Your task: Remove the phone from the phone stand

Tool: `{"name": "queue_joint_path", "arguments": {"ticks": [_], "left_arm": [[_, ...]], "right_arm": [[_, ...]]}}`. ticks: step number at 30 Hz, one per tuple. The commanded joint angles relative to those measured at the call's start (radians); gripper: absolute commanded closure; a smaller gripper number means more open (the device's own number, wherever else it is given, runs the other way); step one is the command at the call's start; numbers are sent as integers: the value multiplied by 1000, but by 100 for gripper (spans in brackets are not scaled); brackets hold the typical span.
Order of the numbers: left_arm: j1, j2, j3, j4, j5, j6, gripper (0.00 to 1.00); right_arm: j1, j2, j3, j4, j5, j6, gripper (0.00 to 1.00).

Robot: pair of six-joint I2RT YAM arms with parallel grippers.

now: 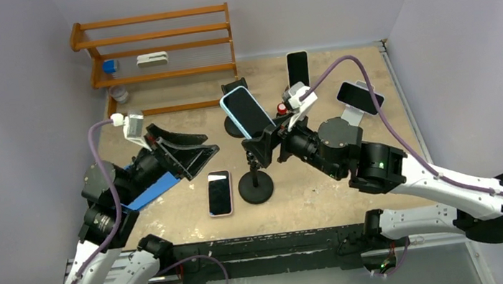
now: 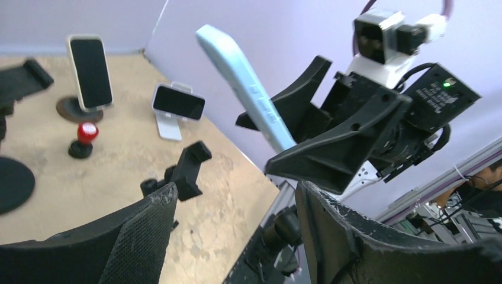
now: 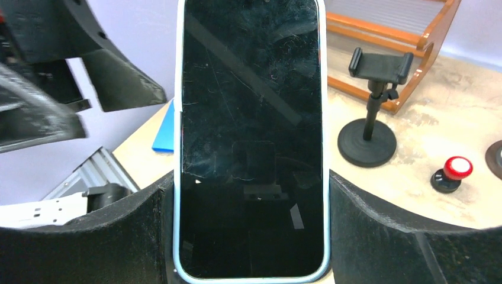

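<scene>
The phone (image 1: pixel 247 111), black-screened in a light blue case, is tilted in the air with my right gripper (image 1: pixel 268 143) shut on its lower end. In the right wrist view the phone (image 3: pixel 251 118) fills the gap between both pads of the gripper (image 3: pixel 251 195). The phone stand (image 1: pixel 256 185), a black round base with a pole, stands just below it. In the left wrist view its clamp (image 2: pixel 186 168) is empty and apart from the phone (image 2: pixel 245 89). My left gripper (image 1: pixel 204 161) hovers left of the stand, open, with nothing between its fingers (image 2: pixel 148 236).
A second phone (image 1: pixel 219 193) lies flat left of the stand's base. An empty black stand (image 1: pixel 235 90), a phone on a round stand (image 1: pixel 297 68), a phone on a white stand (image 1: pixel 359 97) and a red knob (image 1: pixel 281 108) sit behind. A wooden shelf (image 1: pixel 158 52) stands at back left.
</scene>
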Motion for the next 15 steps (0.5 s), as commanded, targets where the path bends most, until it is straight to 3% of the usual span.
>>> {"name": "queue_joint_path", "arguments": {"ticks": [1,15], "left_arm": [[7,-21,41,150,-51,68,29],[7,81,106,205,-76,-26,27]], "right_arm": [[7,16,50,227,70,-83,100],[73,113,44,445,196,-161,100]]}}
